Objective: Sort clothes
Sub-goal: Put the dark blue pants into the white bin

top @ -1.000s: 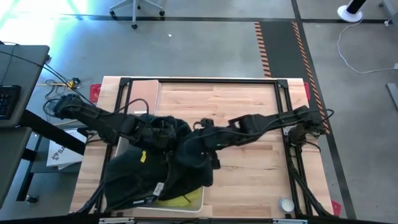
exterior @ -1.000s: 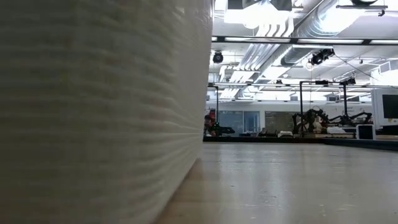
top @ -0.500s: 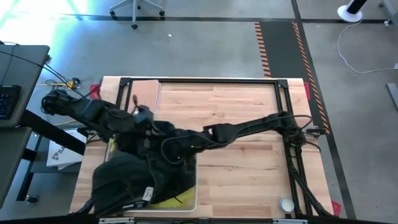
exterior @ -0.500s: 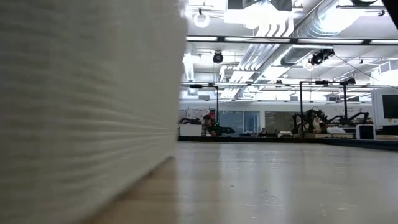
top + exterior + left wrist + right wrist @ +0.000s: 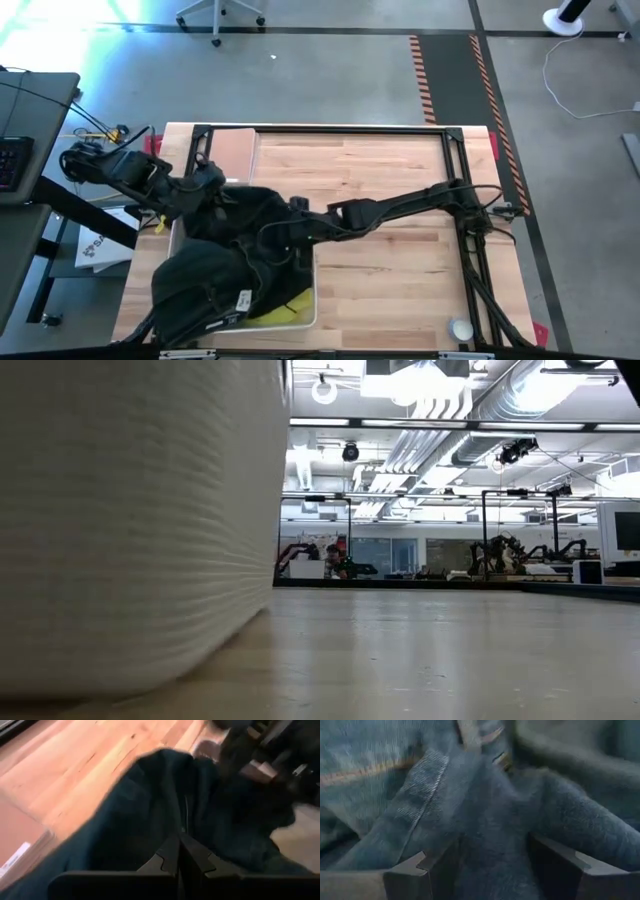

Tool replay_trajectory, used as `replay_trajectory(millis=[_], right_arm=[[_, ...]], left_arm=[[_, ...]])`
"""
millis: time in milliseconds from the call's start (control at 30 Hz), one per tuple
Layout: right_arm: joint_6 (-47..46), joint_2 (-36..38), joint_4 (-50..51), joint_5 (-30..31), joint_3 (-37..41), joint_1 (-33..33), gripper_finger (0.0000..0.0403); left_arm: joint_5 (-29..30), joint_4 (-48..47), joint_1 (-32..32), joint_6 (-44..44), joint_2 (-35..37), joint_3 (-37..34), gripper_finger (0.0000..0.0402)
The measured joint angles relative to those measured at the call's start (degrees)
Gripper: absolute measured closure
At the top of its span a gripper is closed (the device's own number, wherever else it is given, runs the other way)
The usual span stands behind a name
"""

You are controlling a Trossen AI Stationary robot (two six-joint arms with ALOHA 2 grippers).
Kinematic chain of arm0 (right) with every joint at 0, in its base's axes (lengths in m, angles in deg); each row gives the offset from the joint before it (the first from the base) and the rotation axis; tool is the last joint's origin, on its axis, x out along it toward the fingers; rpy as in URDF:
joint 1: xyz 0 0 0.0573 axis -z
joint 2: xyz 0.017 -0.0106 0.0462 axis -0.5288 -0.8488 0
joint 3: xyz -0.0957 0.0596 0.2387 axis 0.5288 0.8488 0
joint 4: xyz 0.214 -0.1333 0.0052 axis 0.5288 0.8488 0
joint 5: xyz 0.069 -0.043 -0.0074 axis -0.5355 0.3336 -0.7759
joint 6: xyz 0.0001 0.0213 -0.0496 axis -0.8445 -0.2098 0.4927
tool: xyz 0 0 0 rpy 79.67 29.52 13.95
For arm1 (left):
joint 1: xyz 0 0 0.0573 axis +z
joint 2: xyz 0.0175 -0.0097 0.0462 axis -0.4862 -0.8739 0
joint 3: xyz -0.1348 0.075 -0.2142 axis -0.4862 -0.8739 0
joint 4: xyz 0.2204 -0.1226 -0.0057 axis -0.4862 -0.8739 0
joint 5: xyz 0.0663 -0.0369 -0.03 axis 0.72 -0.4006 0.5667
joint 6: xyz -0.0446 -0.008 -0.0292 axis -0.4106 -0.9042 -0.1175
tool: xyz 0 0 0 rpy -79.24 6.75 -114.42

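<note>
A dark denim pair of jeans [image 5: 215, 275] lies heaped over a white bin [image 5: 313, 292] at the table's front left. A bright yellow garment [image 5: 281, 317] shows under it in the bin. My left gripper [image 5: 213, 186] is shut at the heap's far left end, on dark cloth [image 5: 150, 805]. My right gripper [image 5: 288, 232] reaches in from the right and is part open on denim [image 5: 395, 780] at the heap's right side. The other clothes are hidden. My left gripper [image 5: 180, 851] pinches dark cloth [image 5: 186, 827] between its two fingers at the heap's far left end. How many layers it holds, I cannot tell. The cloth runs slack from the fingers toward the bin. My right gripper [image 5: 492, 862] has a thick bunch of denim [image 5: 490, 835] between its two fingers [image 5: 427, 862], beside a stitched seam. Several layers fill the gap. It comes level from the table's right. The cloth lies on the heap over the bin.
A tan flat board [image 5: 232, 153] lies at the far left of the table. A black frame [image 5: 330, 129] runs round the tabletop. A small white round thing [image 5: 460, 329] sits at the front right. The bin's ribbed wall [image 5: 130, 520] fills the low view's left.
Both grippers have gone toward the table's left edge with the dark jeans, the left one also toward the far edge. The heap has been dragged left and bunched over the bin. The bin has slid a little to the left.
</note>
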Motion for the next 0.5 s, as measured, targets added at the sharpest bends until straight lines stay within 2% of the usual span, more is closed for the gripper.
replay_trajectory(millis=[100, 267, 300, 400, 500], right_arm=[[2.85, 3.16, -3.28, 1.26, -0.05, -0.87, 0.0172], [7.35, 7.00, -9.26, 2.33, -0.16, -3.74, 0.0172], [7.15, 7.62, -10.67, 4.80, -0.16, -4.32, 0.0172], [4.56, 10.47, -10.92, 17.92, -0.23, -5.01, 0.0172], [1.87, 12.02, -6.08, 25.68, -0.35, -4.63, 0.0172]], left_arm=[[0.66, -3.31, 0.00, -0.33, 0.20, 2.11, 0.0401], [4.95, -10.21, 0.00, -1.15, 0.23, 6.69, 0.0401], [5.23, -12.41, 0.00, -2.26, 0.23, 7.14, 0.0401], [4.19, -20.07, 0.08, -9.02, 0.14, 7.12, 0.0401], [2.54, -17.85, 0.90, -9.81, 1.22, 4.07, 0.0401]])
